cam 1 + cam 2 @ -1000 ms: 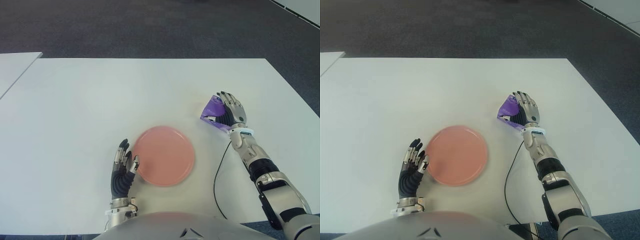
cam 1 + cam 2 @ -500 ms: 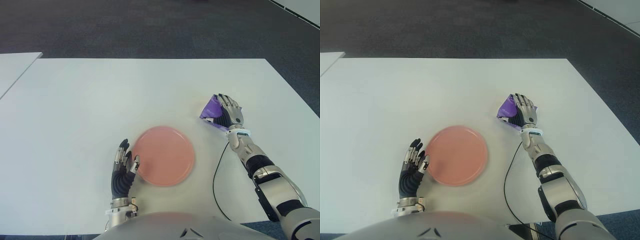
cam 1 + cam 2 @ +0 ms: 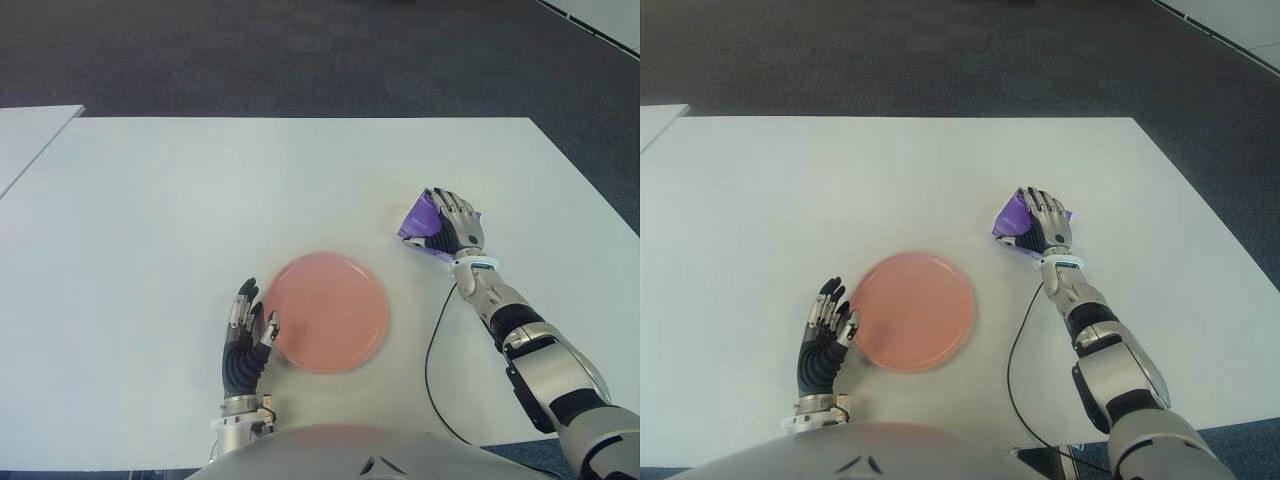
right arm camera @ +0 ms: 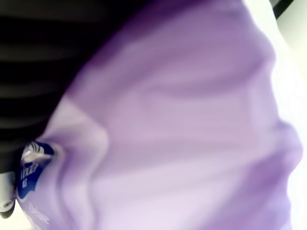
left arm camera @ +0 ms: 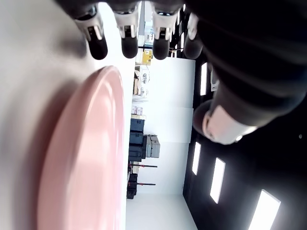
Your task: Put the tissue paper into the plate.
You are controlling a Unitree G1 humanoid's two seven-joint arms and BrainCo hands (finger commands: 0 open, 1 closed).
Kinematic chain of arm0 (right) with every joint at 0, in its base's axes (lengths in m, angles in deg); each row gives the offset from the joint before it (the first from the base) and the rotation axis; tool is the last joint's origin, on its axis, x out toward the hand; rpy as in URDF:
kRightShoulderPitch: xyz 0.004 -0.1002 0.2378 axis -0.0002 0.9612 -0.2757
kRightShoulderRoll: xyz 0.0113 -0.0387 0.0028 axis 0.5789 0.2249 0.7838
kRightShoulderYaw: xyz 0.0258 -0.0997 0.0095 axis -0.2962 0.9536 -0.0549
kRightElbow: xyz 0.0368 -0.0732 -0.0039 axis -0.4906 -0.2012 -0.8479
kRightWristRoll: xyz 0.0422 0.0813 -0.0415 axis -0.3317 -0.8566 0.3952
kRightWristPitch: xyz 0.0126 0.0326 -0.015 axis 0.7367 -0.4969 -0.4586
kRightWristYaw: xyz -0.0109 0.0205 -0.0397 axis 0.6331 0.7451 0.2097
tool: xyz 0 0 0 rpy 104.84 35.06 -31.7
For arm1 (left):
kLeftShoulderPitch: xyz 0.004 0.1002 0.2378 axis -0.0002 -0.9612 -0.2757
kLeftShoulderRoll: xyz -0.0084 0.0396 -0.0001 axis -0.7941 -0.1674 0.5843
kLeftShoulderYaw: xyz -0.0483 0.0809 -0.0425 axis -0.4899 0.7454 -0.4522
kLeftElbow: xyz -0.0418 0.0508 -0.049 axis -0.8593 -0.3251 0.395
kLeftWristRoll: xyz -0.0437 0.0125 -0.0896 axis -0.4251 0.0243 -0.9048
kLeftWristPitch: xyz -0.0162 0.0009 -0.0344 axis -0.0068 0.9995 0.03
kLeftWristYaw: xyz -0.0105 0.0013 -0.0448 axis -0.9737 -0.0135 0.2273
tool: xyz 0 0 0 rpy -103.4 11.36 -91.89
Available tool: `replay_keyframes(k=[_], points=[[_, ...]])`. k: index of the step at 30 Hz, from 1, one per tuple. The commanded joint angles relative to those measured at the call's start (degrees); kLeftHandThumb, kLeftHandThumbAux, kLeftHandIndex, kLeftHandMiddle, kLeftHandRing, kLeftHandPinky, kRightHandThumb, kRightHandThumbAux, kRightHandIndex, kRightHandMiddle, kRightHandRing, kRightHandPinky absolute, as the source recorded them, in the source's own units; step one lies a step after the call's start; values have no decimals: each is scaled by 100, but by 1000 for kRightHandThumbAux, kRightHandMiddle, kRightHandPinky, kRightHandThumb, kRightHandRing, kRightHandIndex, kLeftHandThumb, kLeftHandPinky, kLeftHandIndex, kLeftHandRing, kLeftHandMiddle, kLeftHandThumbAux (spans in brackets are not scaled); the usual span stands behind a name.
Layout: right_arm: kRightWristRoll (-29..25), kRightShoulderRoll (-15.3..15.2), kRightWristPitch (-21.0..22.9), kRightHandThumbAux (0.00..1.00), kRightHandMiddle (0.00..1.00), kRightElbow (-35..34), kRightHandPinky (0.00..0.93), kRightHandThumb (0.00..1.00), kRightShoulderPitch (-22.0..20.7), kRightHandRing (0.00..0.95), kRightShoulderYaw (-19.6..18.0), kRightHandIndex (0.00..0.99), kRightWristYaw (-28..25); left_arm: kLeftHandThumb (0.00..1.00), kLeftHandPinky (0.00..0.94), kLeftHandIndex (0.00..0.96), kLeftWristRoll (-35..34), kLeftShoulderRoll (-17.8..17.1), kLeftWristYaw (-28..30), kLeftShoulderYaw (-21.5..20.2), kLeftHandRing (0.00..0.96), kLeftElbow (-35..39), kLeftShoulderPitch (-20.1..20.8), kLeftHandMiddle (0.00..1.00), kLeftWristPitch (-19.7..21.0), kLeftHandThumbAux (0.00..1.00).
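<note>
White table (image 3: 200,200), flat and matte, spans most of the eye views; dark carpet floor (image 3: 300,50) lies beyond its far edge; a second white surface (image 3: 25,135) shows at the far left, apart from it; on the table: a round pink plate (image 3: 330,312) near the front centre; a purple tissue packet (image 3: 422,218) to its right, under the right hand (image 3: 455,225); a black cable (image 3: 432,350) trailing to the front edge; the left hand (image 3: 245,345) shows just left of the plate.

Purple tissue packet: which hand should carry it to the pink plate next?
Right. The right hand already lies over the purple plastic tissue packet, fingers draped on it, to the right of the round pink plate. The left hand shows open at the plate's left edge, holding nothing and farther from the packet.
</note>
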State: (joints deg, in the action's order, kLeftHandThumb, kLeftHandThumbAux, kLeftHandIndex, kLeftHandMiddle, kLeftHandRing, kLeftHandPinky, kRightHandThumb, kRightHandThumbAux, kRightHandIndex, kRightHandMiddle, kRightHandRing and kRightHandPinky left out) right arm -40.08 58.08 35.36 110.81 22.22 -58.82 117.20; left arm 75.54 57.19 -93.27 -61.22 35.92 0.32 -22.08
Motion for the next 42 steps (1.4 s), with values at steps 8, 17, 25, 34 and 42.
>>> replay_keyframes(k=[8,17,25,34,42], points=[[-56,296,-23,568,93,543,110,390,181,81,206,42,-171,182,80,69,-117,180,-36,-82,66,-131,-333,74,167,699],[-131,344,-28,564,101,720,111,380,143,88,251,48,-225,205,93,70,-256,228,-50,-101,75,-106,-330,78,199,701],[-143,437,79,567,100,963,125,371,169,87,307,47,-442,213,109,75,-267,249,-56,-81,87,-121,-315,89,170,693],[-236,589,364,542,74,1107,85,328,-22,59,347,27,-1460,225,123,101,-419,253,4,-42,104,-61,-324,113,211,666],[-312,681,544,524,50,1115,58,248,-128,33,355,11,-2095,237,120,119,-552,213,84,21,113,1,-362,125,152,655]])
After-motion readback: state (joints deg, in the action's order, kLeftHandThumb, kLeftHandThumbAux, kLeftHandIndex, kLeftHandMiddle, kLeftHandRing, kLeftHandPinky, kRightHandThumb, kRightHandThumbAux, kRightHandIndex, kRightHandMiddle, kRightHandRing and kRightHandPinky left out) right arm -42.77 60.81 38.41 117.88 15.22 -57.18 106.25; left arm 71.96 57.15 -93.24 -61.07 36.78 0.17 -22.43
